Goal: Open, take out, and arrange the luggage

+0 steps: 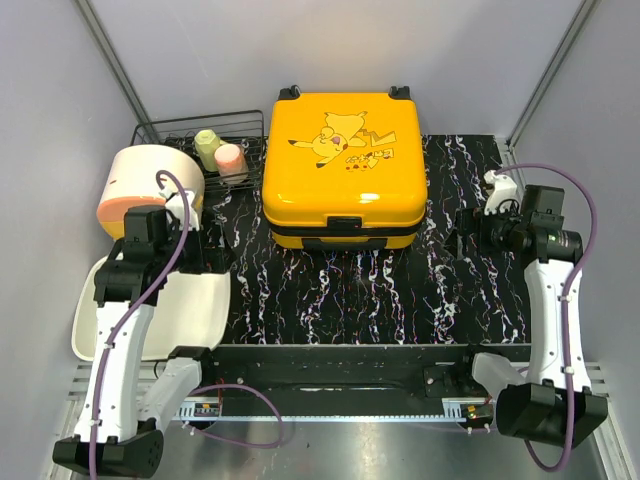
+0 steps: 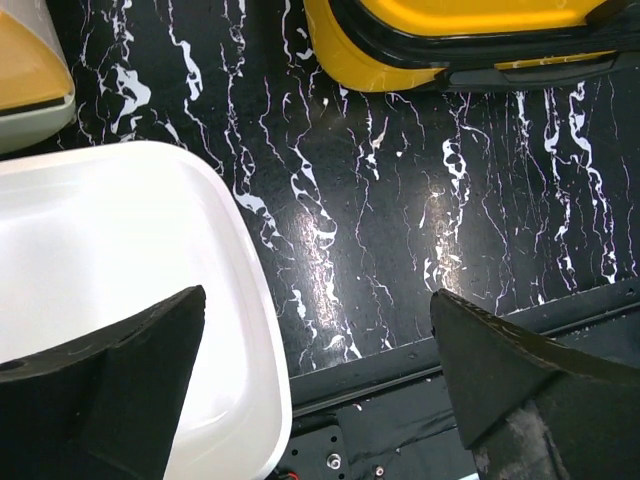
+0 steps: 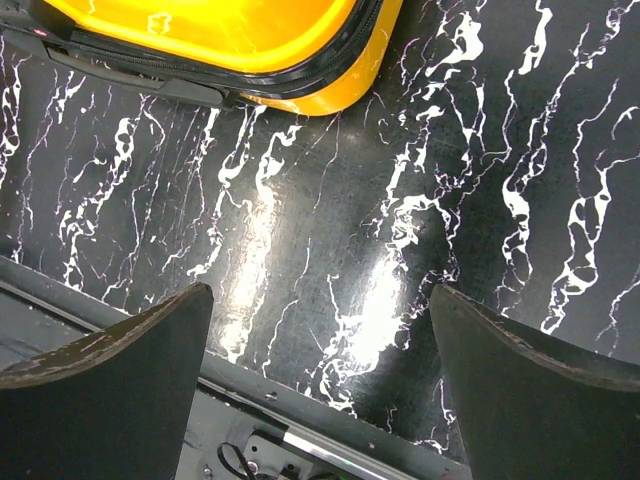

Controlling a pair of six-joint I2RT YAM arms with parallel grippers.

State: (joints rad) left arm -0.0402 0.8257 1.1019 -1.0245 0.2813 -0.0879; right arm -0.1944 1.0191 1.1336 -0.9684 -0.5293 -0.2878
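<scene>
Overhead view: the luggage (image 1: 344, 165) lies flat and shut at the middle of the desk (image 1: 470, 290), with its wheels on the far edge and its handle side toward me. Left of the luggage stand a wire basket (image 1: 160, 130), a round container (image 1: 135, 175) and a white tray (image 1: 200, 310). Left wrist view: my left jaws are fully released with nothing between them, over the tray's edge, on the near side of the luggage's left corner. Right wrist view: my right jaws are likewise released and empty, over bare desk off the luggage's near right corner. Assessment: no step is completed; opening, unpacking and arranging are all outstanding.
</scene>
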